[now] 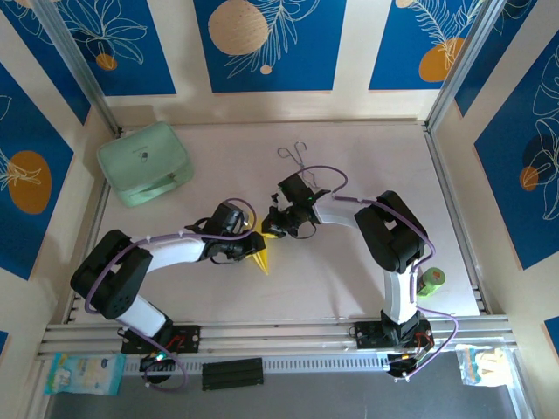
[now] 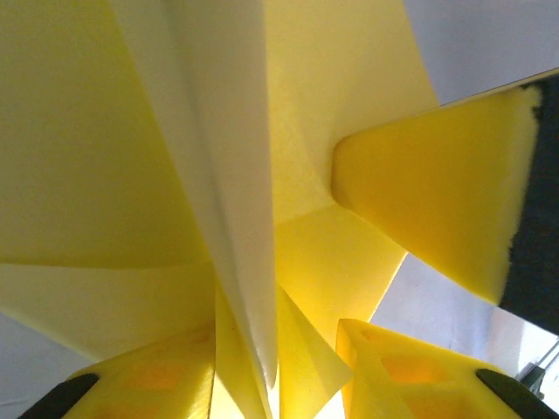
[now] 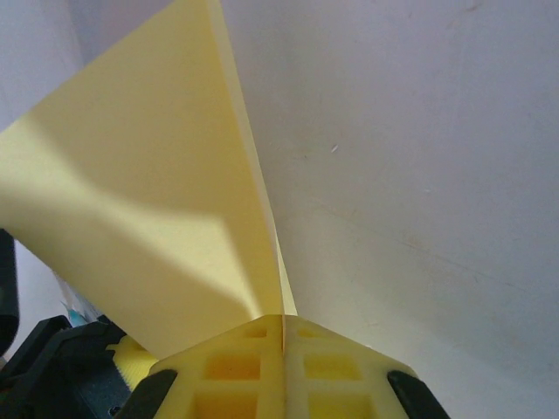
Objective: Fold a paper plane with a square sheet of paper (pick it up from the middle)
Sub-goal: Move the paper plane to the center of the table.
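The square sheet of paper (image 1: pixel 260 260) is folded into a narrow yellow paper plane shape whose sharp point hangs toward the near edge. My left gripper (image 1: pixel 251 244) sits around its middle. In the left wrist view the folded layers (image 2: pixel 236 175) stand between the left gripper's (image 2: pixel 271 393) parted fingers, with light showing between the layers. My right gripper (image 1: pixel 275 225) is just behind and right of the left one. In the right wrist view the right gripper (image 3: pixel 284 340) is shut on an edge of the paper (image 3: pixel 148 201), which fans up to the left.
A mint-green case (image 1: pixel 144 163) lies at the back left. Thin metal scissors (image 1: pixel 297 157) lie at the back centre. A green tape roll (image 1: pixel 431 281) stands by the right arm. Metal rails edge the table's left, right and near sides.
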`<state>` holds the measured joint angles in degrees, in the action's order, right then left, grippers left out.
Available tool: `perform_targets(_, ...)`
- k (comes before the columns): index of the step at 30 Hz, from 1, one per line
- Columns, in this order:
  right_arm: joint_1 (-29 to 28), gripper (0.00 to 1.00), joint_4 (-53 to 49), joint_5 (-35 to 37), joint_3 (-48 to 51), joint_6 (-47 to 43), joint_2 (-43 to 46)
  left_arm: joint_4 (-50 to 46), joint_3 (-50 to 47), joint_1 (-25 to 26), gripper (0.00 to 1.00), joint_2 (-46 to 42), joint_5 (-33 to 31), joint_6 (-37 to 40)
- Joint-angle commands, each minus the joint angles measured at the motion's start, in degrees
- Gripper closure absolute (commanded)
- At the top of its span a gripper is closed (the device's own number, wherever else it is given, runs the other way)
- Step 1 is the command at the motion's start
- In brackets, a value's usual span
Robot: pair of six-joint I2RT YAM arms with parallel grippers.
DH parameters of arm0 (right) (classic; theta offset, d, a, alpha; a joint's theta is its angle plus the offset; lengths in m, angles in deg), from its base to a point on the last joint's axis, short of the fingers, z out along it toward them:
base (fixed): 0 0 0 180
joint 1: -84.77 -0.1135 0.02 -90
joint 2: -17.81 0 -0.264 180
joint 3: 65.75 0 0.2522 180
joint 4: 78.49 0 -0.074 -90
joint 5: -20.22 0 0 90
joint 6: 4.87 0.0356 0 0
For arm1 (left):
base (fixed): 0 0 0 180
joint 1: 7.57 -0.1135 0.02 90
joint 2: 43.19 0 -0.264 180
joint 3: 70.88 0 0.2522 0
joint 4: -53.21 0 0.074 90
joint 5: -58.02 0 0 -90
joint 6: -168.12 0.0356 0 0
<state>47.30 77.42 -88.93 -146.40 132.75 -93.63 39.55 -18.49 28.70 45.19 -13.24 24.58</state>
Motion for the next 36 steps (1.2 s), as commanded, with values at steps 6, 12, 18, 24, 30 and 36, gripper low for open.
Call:
perform_targets(6,-0.84,0.95,-3.73,1.68,-1.98,-1.03,1.71,-3.89,2.07,0.81,0.70,0.04,-3.17,-0.04)
perform_targets(12,-1.11,0.86,-3.82,1.93,-2.08,-1.12,1.87,-3.71,1.62,0.89,0.74,0.13,-4.29,-1.39)
perform_targets(18,-1.20,0.77,-3.87,3.44,-1.53,-1.04,3.14,-4.49,1.80,0.94,0.78,0.04,-5.14,-1.31)
perform_targets(24,-1.19,0.60,-4.53,8.12,0.18,-0.55,6.14,-7.25,3.14,0.98,0.89,-0.09,-6.20,0.41)
perform_targets(30,0.24,0.44,-5.66,19.07,4.81,-0.74,13.32,-18.32,8.03,0.69,0.93,-1.43,-9.86,7.57)
perform_targets(36,2.66,0.42,-6.60,25.47,8.62,-0.25,18.29,-31.08,15.98,0.38,0.93,0.71,-14.87,18.33)
